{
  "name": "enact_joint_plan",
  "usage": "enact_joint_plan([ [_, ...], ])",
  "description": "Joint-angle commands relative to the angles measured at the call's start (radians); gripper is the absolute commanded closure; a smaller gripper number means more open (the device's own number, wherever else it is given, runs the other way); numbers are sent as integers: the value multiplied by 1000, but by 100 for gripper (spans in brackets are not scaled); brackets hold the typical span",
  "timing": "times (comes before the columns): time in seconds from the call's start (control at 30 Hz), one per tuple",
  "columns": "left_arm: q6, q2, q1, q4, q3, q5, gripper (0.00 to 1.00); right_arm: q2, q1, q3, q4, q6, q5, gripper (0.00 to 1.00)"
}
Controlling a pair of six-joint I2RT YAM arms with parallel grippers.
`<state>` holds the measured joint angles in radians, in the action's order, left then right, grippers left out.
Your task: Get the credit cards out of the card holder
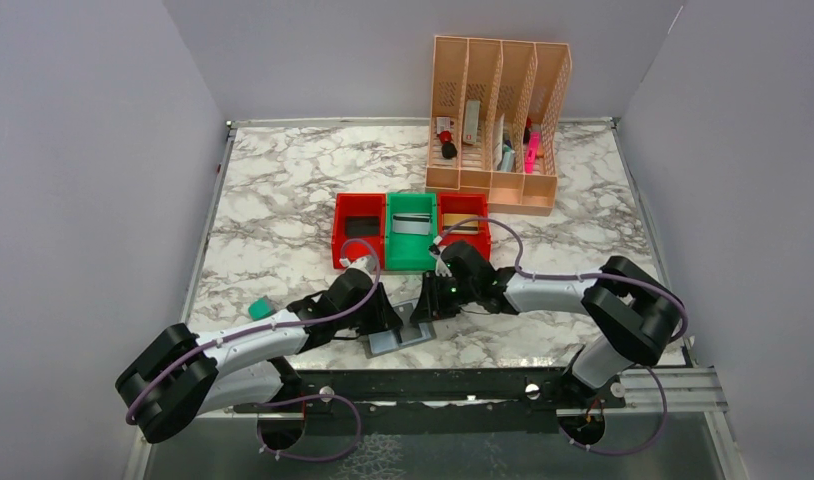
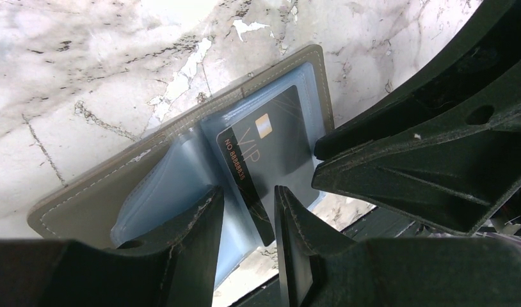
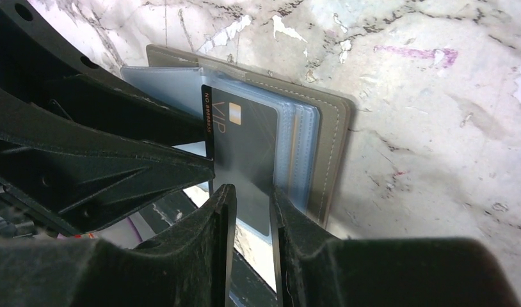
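Plainly, the flat grey folding card holder (image 1: 401,340) lies open on the white marble-patterned table (image 1: 283,190). It sits low in the centre of the overhead frame, at the table's near edge, with both arms meeting over it. A thin black rectangular card with gold VIP lettering (image 3: 245,141) sits in one of its clear blue-grey plastic sleeves.

The left gripper (image 2: 247,195) and right gripper (image 3: 251,192) each have their jaws partly apart, with the card's near end showing in the gap. Neither one actually pinches it.

The card should be light, stiff and slick. The sleeve is soft and likely to cling, and the light holder would probably lift or slide along with the card. The best hold looks to be a pinch on the card's near short end while the other arm pins a grey panel.

The right wrist view alone shows several sleeve leaves stacked at the holder's right edge. The left wrist view shows the left panel partly covered by a sleeve. Only the overhead shows the row of red and green plastic bins (image 1: 411,266) above the holder, but there the grippers hide part of the card.
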<state>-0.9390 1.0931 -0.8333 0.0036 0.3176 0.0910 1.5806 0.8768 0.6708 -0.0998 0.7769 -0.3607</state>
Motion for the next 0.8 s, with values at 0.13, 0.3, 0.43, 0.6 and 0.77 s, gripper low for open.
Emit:
enact_joint_plan([
  [0.13, 7, 19, -4, 11, -19, 3, 62, 50, 0, 7, -17, -1, -37, 71],
  [0.3, 3, 18, -5, 19, -23, -5, 64, 42, 1, 4, -12, 0, -23, 74],
  [0.43, -8, 3, -5, 36, -35, -15, 69, 57, 1, 7, -8, 1, -23, 74],
  [0.6, -29, -25, -4, 47, -53, -26, 76, 61, 1, 1, -5, 14, -12, 75],
  [0.77, -42, -64, -4, 36, -63, -39, 81, 59, 1, 5, 14, 17, 9, 75],
])
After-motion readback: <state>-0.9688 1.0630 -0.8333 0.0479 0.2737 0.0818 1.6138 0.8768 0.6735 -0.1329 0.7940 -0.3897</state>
